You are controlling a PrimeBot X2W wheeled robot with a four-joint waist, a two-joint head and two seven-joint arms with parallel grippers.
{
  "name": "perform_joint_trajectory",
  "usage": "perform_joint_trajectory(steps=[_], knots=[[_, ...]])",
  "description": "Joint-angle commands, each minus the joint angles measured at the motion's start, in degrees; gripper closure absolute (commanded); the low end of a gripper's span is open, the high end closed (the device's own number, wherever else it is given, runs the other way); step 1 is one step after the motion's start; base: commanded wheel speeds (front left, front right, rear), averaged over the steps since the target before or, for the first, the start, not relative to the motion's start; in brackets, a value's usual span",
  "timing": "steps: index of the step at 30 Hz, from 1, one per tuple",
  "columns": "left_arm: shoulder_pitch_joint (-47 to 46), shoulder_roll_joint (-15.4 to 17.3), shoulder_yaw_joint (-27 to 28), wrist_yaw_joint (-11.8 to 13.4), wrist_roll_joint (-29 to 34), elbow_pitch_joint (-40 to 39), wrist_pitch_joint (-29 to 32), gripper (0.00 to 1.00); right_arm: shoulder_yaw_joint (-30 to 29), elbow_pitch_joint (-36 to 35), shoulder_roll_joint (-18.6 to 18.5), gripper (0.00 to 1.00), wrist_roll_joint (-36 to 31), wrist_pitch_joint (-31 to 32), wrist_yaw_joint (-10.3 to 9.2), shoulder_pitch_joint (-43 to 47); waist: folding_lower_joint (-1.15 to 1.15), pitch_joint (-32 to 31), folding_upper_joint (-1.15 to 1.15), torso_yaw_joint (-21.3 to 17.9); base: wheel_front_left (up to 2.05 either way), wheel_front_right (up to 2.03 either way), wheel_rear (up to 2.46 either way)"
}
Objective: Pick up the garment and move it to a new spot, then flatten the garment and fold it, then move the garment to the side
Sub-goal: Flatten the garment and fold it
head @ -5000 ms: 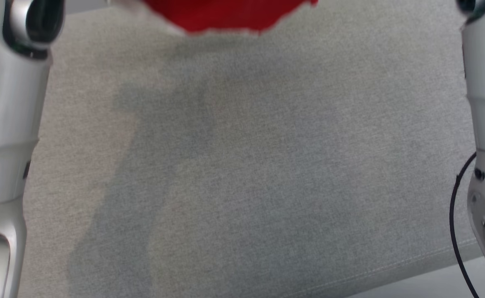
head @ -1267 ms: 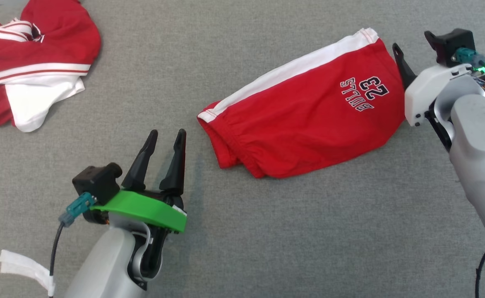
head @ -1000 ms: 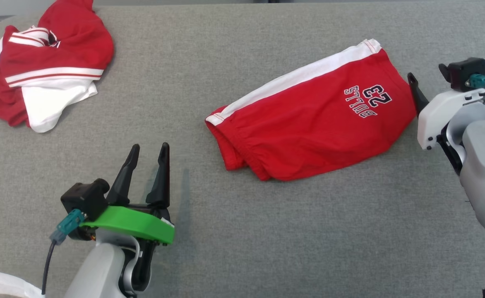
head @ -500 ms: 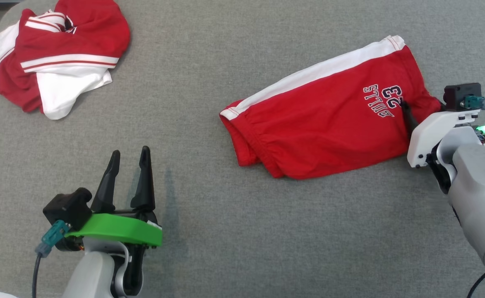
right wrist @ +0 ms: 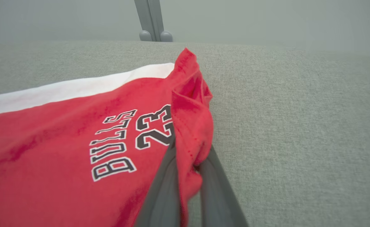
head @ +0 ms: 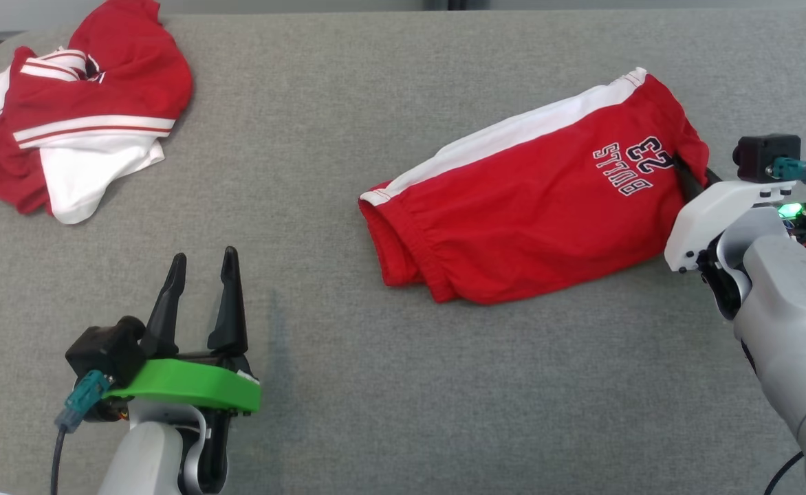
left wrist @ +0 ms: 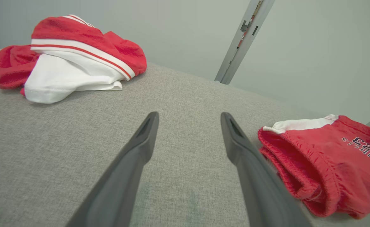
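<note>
The garment (head: 534, 213) is a pair of red shorts with a white side stripe and "BULLS 23" print, lying on the grey surface at centre right. My right gripper (head: 685, 175) is shut on its right hem edge; in the right wrist view the hem (right wrist: 191, 126) bunches up between the two fingers. Down at the lower left my left gripper (head: 200, 268) stands open and empty, well left of the shorts' waistband (left wrist: 286, 157).
A second red and white garment (head: 73, 117) lies crumpled at the far left corner of the grey padded surface (head: 389, 385). A metal post (left wrist: 238, 41) rises behind the far edge. Bare fabric lies between the two garments.
My right gripper has closed on the shorts' right hem, which now puckers upward. The left gripper has opened. The head camera shifted slightly.
</note>
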Motion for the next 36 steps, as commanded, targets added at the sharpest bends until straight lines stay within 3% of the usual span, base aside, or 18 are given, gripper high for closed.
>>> perform_joint_trajectory(steps=[1,13,19,25,30,36], knots=[[0.80,0.15,0.19,-0.33,0.71,0.32,-0.04,0.00,-0.01,-0.34,-0.74,1.00,0.70,-0.68,-0.06,1.68,0.00,-2.01,0.00,-2.35,0.00,0.00,0.00],[2.26,-0.35,0.79,-0.44,2.38,1.27,-0.04,0.00,-5.93,-6.92,-1.86,1.00,-2.39,-1.63,-0.06,10.30,0.00,-4.77,0.00,-9.60,0.00,0.00,0.00],[2.61,-0.58,0.37,-0.58,2.87,2.15,-0.04,0.00,-13.71,-12.07,0.31,1.00,-6.39,-1.65,-0.06,16.63,0.00,-5.69,0.00,-9.65,0.00,0.00,0.00],[2.98,-0.52,0.29,-0.70,3.10,2.65,-0.04,0.00,-17.00,-15.32,2.94,1.00,-11.30,-1.66,-0.06,16.29,0.00,-6.73,0.00,-7.94,0.00,0.00,0.00],[3.56,-0.88,1.03,-0.74,3.13,2.63,-0.04,0.00,-15.32,-18.30,5.86,1.00,-15.12,-1.65,-0.06,14.12,0.00,-7.60,0.00,-6.09,0.00,0.00,0.00],[4.15,-1.32,1.65,-0.80,2.92,2.46,-0.04,0.00,-7.28,-21.53,9.06,1.00,-16.10,-0.98,-0.06,12.98,0.00,-8.26,0.00,-4.14,0.00,0.00,0.00]])
